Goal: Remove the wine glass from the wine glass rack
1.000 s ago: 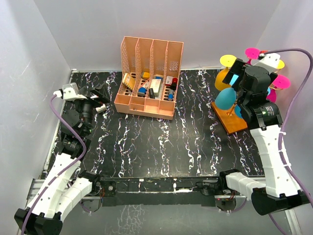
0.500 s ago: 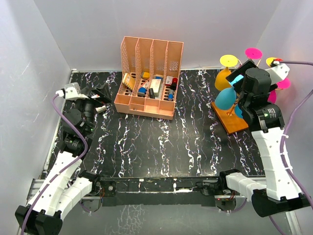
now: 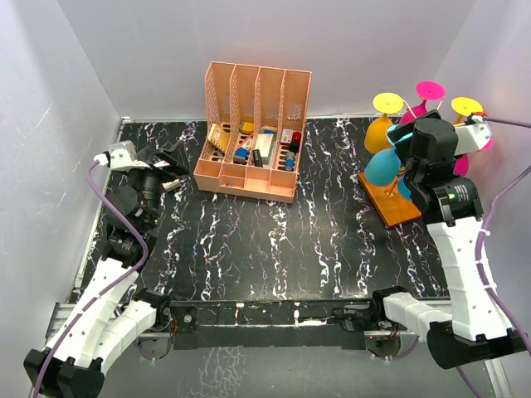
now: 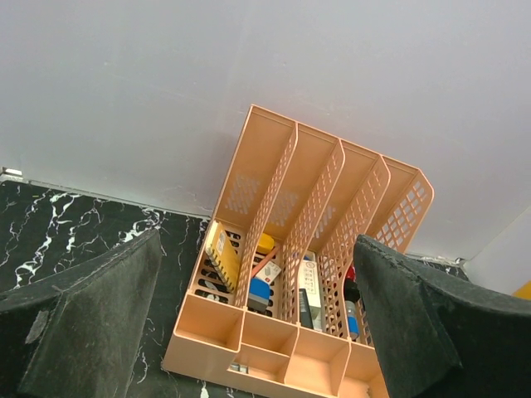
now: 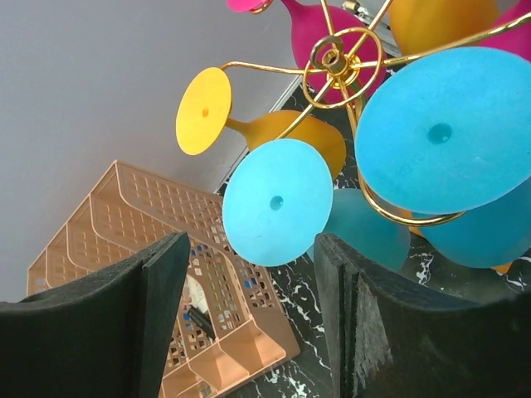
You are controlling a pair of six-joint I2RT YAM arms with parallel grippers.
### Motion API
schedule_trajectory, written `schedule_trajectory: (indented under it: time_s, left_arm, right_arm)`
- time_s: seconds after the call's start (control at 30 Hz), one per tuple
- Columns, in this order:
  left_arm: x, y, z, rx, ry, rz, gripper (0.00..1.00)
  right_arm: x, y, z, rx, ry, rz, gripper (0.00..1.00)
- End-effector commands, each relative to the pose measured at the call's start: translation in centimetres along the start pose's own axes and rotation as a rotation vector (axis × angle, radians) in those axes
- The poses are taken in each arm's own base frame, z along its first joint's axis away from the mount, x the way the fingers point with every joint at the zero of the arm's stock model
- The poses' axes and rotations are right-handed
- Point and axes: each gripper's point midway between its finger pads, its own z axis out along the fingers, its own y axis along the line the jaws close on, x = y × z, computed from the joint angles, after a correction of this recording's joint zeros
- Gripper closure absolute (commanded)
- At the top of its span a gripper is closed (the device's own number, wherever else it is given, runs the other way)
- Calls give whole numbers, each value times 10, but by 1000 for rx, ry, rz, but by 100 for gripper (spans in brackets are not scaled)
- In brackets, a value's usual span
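Top external view: the wine glass rack (image 3: 390,203) stands on its wooden base near the right edge of the table (image 3: 274,249), toward the far right corner, with coloured glasses hanging upside down from its gold wire arms. The right wrist view looks across and slightly down at the wine glass (image 5: 276,201), pale blue, hooked on the rack with its round foot facing the camera. Beside it hang an orange glass (image 5: 249,124), a magenta glass (image 5: 315,25) and a second blue glass (image 5: 440,133).

The right gripper (image 5: 253,240) is up at the rack. Its jaws are partly apart with the pale blue foot seen in the gap. Nothing is clamped, and I cannot tell whether the foot touches a finger.

A peach organizer (image 3: 253,133) sits at the middle of the far edge. The left gripper (image 4: 257,240) hangs near the far left corner, spread wide and holding nothing.
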Motion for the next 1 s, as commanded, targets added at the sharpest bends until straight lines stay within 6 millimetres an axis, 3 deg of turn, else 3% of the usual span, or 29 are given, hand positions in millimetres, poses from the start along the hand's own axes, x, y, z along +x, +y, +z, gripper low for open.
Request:
schedule_trajectory:
  time_s: [0.0,0.6,0.97]
  left_arm:
    - [-16,-2,-4,3,-59,-3,3]
    - [-14,-4,-5,5,-59,1,3]
    - [-16,-4,-6,-1,-62,6,3]
  right_arm:
    - [2,-1,7,27,-5,46,35]
    - [3,-21,13,120,-40,31,42]
    - [7,-16,32,136,-81,154,48]
